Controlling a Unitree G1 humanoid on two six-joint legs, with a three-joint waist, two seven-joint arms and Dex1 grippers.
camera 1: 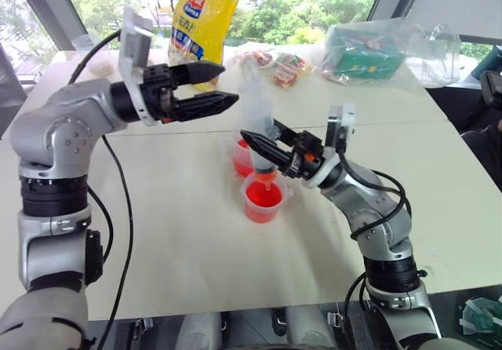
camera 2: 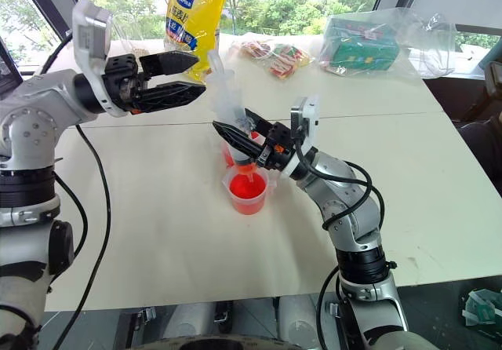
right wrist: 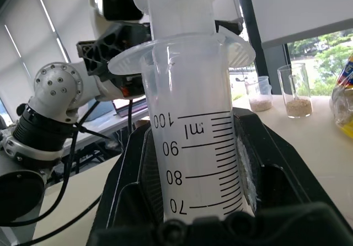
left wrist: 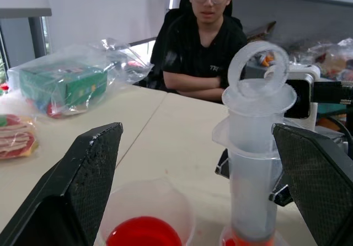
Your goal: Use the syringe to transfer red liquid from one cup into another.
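Holding the syringe [camera 1: 259,122] upright in our right gripper [camera 1: 265,152], whose fingers are clamped on the upper barrel, we have its tip down in the near cup [camera 1: 263,198], where red liquid [camera 1: 262,202] fills the bottom. Just behind, touching it or nearly so, stands the far cup [camera 1: 241,156], also reddish inside. Our left gripper [camera 1: 210,86] hovers to the left of the syringe top, fingers spread wide and empty.

We judge the transfer mid-way: whether we are drawing up or squirting out we cannot tell, and the plunger appears pushed well in.

From the left wrist we see the plunger's ring top [left wrist: 257,68] standing between our open fingers, and a person [left wrist: 205,47] seated beyond the table [left wrist: 182,141]. From the right wrist we read the barrel's printed scale [right wrist: 196,163], with no red at those marks.
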